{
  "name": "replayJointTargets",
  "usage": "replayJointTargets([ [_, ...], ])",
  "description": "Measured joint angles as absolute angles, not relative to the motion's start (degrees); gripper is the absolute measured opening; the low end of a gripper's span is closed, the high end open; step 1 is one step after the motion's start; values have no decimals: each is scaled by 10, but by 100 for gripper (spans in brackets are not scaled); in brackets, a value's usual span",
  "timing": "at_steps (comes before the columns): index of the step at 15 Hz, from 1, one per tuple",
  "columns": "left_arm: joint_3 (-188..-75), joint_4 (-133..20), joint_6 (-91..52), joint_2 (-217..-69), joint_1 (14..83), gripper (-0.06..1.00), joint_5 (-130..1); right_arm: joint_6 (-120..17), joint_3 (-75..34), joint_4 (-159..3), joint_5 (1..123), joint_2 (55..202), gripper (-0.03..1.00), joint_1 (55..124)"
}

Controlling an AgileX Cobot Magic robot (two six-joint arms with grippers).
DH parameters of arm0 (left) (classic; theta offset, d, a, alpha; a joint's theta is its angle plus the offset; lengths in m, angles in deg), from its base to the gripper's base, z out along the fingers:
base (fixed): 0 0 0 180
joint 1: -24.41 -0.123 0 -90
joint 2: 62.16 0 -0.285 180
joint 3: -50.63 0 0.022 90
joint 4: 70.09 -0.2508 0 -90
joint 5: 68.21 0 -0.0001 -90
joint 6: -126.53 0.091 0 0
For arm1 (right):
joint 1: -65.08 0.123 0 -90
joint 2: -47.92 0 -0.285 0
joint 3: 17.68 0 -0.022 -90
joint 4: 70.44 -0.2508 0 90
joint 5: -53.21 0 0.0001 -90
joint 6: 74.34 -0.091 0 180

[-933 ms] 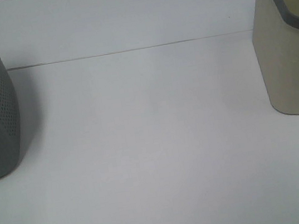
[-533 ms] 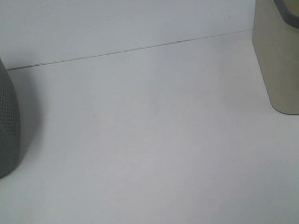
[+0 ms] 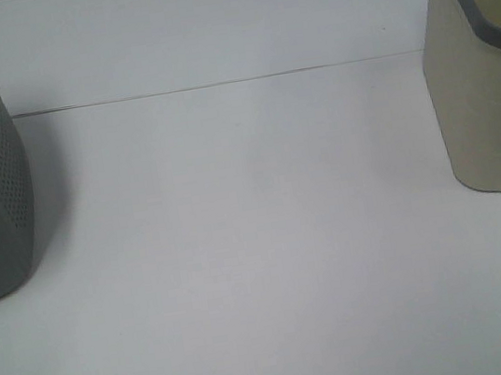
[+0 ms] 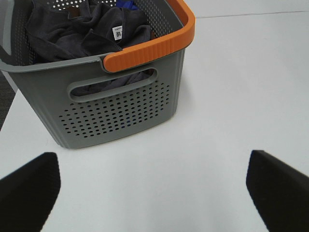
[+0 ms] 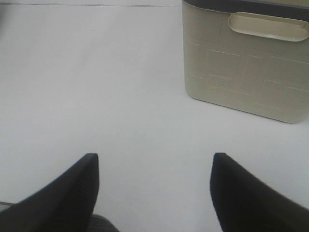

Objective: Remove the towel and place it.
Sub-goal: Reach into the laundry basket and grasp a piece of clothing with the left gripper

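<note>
Towel [image 4: 79,29] is lying bunched inside the grey basket [image 4: 116,111] on the bench [image 4: 231,96]. Left tool [image 4: 154,193] is hanging released and empty just before the basket. Right tool [image 5: 154,193] is gaping, gripping nothing. Cloth is looking soft, light and floppy, so pinching a raised top fold seems best.

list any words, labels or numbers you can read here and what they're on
Nothing can be read.
White tag on the towel in the grey basket: small print above a square code, both too small to read.
Beige bin: no text, only a moulded pattern.
</note>
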State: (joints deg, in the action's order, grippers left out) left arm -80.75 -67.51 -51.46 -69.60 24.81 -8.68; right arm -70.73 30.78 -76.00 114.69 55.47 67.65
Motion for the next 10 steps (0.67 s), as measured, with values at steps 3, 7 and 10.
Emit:
replayJointTargets([
  [3,-807,-675,-515,-696,248,99,-87,-707,308,-760,1147,555,66,677],
  [7,-807,-675,-515,-696,248,99,-87,-707,308,-760,1147,555,66,677],
  [10,-807,-675,-515,-696,248,99,-87,-707,308,-760,1147,555,66,677],
])
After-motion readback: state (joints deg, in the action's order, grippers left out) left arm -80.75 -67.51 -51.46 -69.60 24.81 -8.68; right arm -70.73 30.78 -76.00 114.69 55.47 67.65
